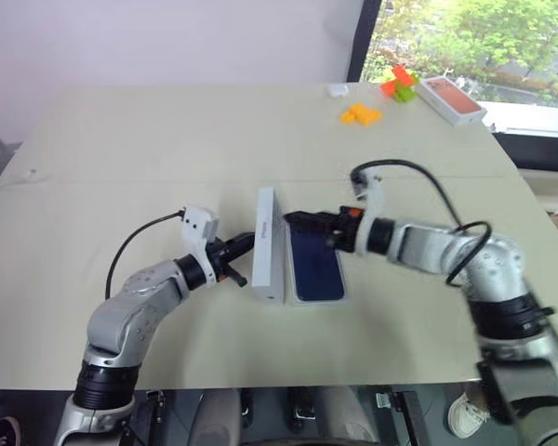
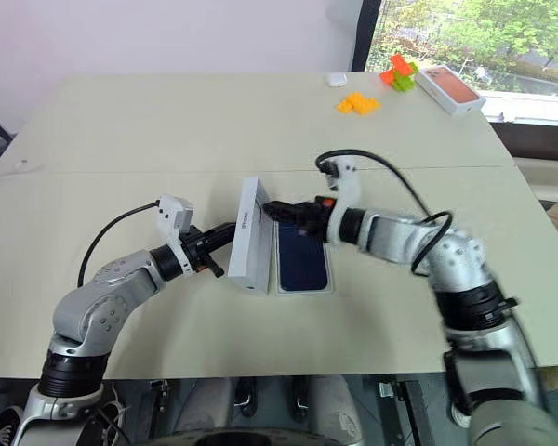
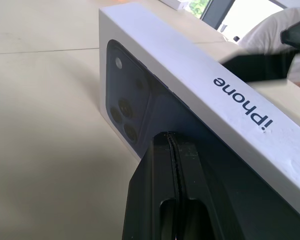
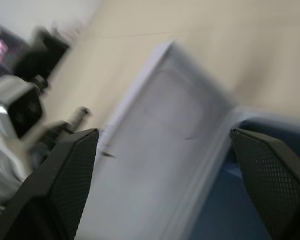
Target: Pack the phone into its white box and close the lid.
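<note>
Lid on edge beside the boxed phone, mid-desk

The white rectangular cardboard lid (image 1: 270, 243) stands on its long edge on the beige desk (image 1: 167, 149), just left of the shallow white cardboard box (image 1: 289, 279), in which the slim dark navy-blue phone (image 1: 315, 265) lies flat. The left claw (image 1: 240, 251) is at the lid's left face; the right claw (image 1: 302, 221) hangs over the phone's far end. Far behind, right, lie small orange blocks (image 1: 361, 114) and an orange-topped box (image 1: 452, 98).

Beige flat tabletop (image 1: 167, 149). Mid-table: shallow white cardboard tray (image 1: 339, 295), upright white lid (image 1: 269, 243) beside it. Far corner: orange blocks (image 1: 361, 114), orange-topped box (image 1: 452, 99) (near window).
</note>
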Motion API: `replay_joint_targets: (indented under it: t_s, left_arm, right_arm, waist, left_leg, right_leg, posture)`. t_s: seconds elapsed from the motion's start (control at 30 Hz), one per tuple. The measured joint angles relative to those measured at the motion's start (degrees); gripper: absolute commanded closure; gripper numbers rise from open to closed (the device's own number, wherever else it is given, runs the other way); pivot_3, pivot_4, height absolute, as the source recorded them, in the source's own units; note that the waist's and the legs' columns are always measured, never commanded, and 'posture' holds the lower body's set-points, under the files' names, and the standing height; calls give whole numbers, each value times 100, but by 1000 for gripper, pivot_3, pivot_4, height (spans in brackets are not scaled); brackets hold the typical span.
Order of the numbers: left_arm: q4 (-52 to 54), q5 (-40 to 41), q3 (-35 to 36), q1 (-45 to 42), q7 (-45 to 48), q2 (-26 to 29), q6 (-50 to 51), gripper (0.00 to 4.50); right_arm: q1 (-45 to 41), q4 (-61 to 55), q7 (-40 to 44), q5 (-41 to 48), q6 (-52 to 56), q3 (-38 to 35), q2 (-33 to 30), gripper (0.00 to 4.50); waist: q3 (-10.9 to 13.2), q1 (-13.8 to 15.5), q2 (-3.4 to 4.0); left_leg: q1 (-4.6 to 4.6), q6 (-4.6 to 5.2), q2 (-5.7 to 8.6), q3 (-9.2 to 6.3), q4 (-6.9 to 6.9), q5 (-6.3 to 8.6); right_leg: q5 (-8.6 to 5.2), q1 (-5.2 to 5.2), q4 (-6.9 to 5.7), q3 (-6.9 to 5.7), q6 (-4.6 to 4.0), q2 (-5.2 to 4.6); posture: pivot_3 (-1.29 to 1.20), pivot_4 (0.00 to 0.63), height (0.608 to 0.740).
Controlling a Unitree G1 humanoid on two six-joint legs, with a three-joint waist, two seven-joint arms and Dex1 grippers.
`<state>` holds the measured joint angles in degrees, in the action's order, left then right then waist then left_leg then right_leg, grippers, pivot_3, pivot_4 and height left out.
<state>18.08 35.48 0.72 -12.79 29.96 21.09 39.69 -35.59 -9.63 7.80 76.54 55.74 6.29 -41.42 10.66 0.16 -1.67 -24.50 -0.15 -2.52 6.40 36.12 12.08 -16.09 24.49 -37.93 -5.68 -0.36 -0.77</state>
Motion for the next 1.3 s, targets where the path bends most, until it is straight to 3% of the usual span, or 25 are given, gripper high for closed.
replay_joint_targets:
  t_s: [0.2,0.3,0.4,0.7,0.93,1.2,1.3]
  left_arm:
    - [-240,-125,-235,-167,-21,-335,-56,4500]
    - [-338,-224,-355,-241,-23,-471,-89,4500]
    - [-361,-270,-463,-324,-16,-621,-163,4500]
    - [-1036,-631,-805,-520,-10,-1100,-470,4500]
    - [-1118,-738,-796,-602,-20,-1142,-570,4500]
    - [-518,-669,-361,-562,-144,-707,-342,4500]
    - [-213,-633,-172,-485,-146,-468,-191,4500]
  right_arm:
    - [74,198,3627,-3119,-1987,919,-1520,104]
    - [256,424,4738,-3897,-2635,1085,-1659,104]
    - [288,605,5343,-4331,-3009,1054,-1655,104]
    - [251,1370,5996,-5302,-3527,811,-1551,104]
    - [209,1529,6245,-5507,-3511,546,-1428,104]
    - [209,1393,6099,-5595,-3352,325,-1007,104]
    - [225,1370,6074,-5635,-3342,287,-915,943]
  waist:
    - [2,66,-2]
    - [5,52,-4]
    - [5,57,-4]
    - [6,71,-6]
    - [6,56,-5]
    - [7,56,-4]
    - [7,57,-4]
  left_leg:
    - [-3,6,-1,0,-5,4]
    - [-6,7,-1,1,-4,5]
    - [-3,6,-3,0,-2,5]
    - [-1,6,0,0,7,4]
    - [3,5,-3,0,6,3]
    - [7,1,-4,0,14,1]
    - [6,1,-4,0,15,1]
  right_leg:
    - [-1,-2,21,-1,1,6]
    - [0,-2,24,-1,1,5]
    - [0,-3,20,-1,0,6]
    - [2,-8,17,-1,0,4]
    - [3,-8,12,-1,-1,7]
    - [3,-8,-5,-1,-1,5]
    - [3,-8,-5,-1,-1,4]
  posture:
    - [0,150,737]
    - [0,150,737]
    - [0,150,737]
    - [0,150,737]
    - [0,150,737]
    - [0,150,737]
    - [0,150,737]
